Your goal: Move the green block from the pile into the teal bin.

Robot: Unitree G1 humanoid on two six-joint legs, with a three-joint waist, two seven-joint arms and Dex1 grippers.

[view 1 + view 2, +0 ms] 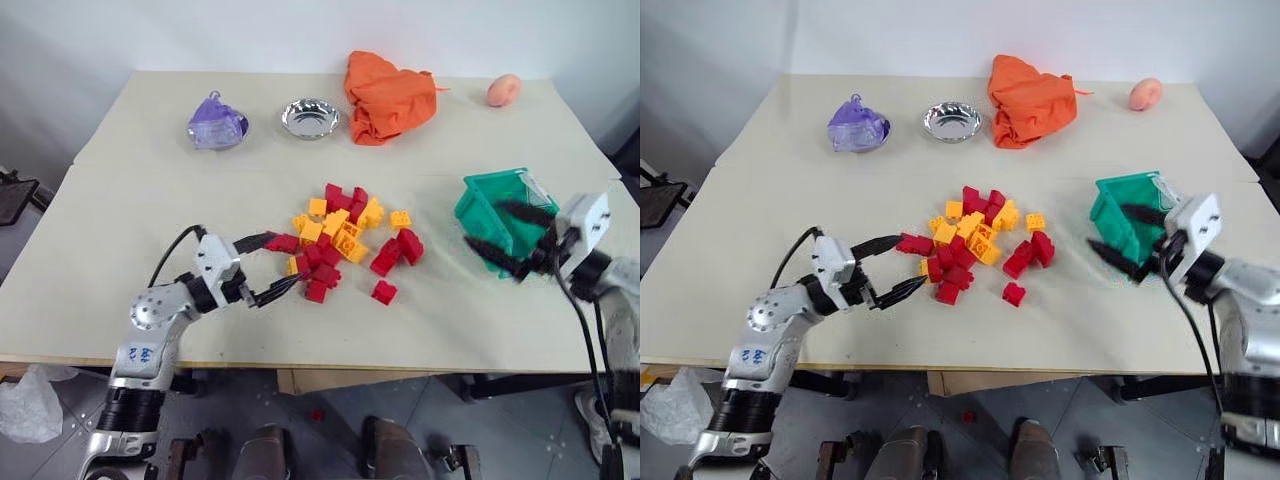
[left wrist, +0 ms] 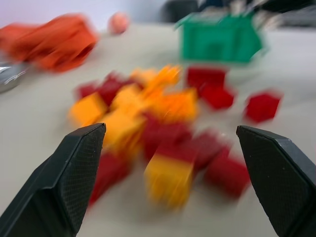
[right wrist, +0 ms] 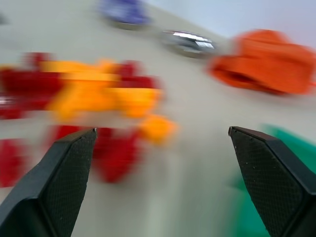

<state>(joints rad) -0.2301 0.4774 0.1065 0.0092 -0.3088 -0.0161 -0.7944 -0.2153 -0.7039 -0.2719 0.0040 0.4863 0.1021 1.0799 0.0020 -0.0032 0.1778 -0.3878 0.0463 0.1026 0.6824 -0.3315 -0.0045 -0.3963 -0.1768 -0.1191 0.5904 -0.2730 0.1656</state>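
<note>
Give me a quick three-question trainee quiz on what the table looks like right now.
1. True or false: the left pincer is shut on a red brick.
2. Which is nearest the right pincer? A steel bowl; B teal bin; C orange cloth.
3. What colours are the bricks in the pile?

Key: 1 false, its jaws are open at the pile's edge. 2 B. 3 red and yellow.

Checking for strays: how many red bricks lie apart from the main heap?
1: a red brick sits alone on the table, just off the pile on the side nearer the robot. Others may be hidden within the pile.
</note>
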